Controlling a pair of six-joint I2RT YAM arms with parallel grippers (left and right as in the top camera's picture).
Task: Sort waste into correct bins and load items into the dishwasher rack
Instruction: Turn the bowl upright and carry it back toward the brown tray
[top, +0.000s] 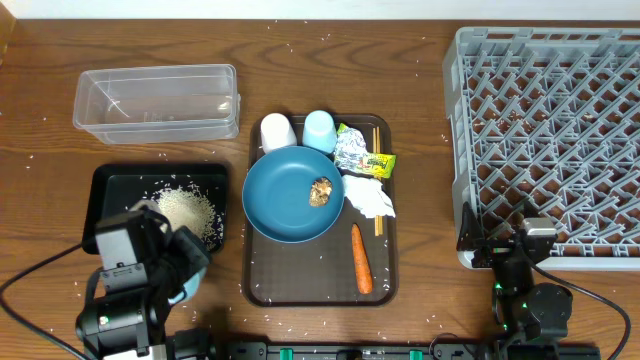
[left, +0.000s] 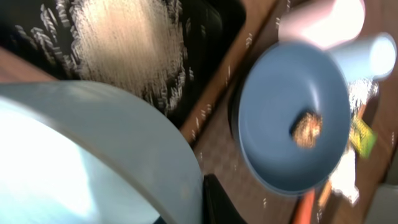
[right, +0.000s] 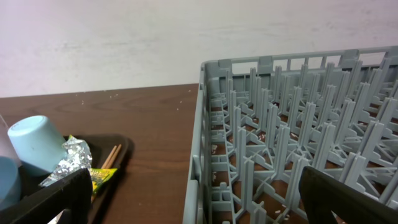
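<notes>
My left gripper (top: 186, 268) is shut on the rim of the small light-blue bowl (left: 93, 155), held tilted beside the black tray (top: 115, 190). A pile of white rice (top: 190, 210) lies in that tray. The blue dish (top: 285, 200) holds the brown food lump (top: 321, 191). On the brown serving tray (top: 310, 285) stand the white cup (top: 277, 131) and light-blue cup (top: 319, 130), with the foil ball (top: 352, 150), yellow-green packet (top: 380, 163), tissue (top: 370, 196), carrot (top: 361, 258) and chopsticks (top: 377, 135). My right gripper (top: 503, 252) is open and empty at the grey rack's (top: 550, 130) front left corner.
The clear tub (top: 155, 100) stands empty at the back left. Loose rice grains are scattered over the wooden table. The rack's left wall (right: 214, 162) runs away ahead of my right gripper (right: 199, 208). A pale wall lies behind the table.
</notes>
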